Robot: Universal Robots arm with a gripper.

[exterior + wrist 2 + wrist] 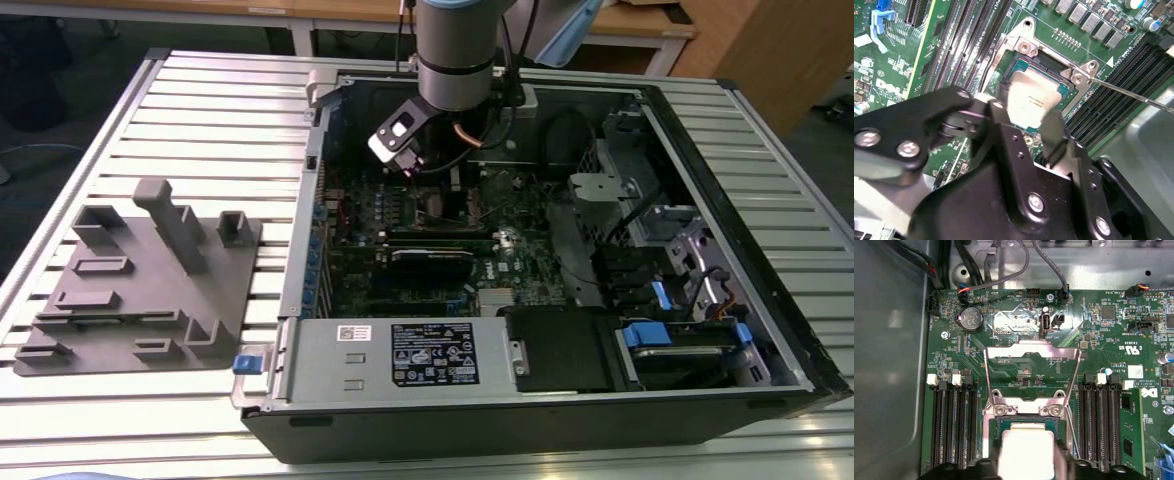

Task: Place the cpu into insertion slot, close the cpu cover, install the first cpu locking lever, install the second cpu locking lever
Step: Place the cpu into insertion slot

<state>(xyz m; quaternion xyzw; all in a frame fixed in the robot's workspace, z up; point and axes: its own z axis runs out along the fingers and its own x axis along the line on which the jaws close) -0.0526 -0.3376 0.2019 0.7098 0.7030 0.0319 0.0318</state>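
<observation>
End effector [1026, 119] above flat, silver-grey square cpu [1030, 97].

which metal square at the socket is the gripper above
The cpu, the solid silver square lying in the insertion slot below the gripper. The cpu cover, the frame with the cutout, stands swung open, apart from it.

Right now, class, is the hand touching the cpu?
Not touching. In the second wrist view the hand has fingers open above the cpu, not pressed against its edges.

Open cpu cover [1031, 347] beside insertion slot [1026, 420]
</observation>
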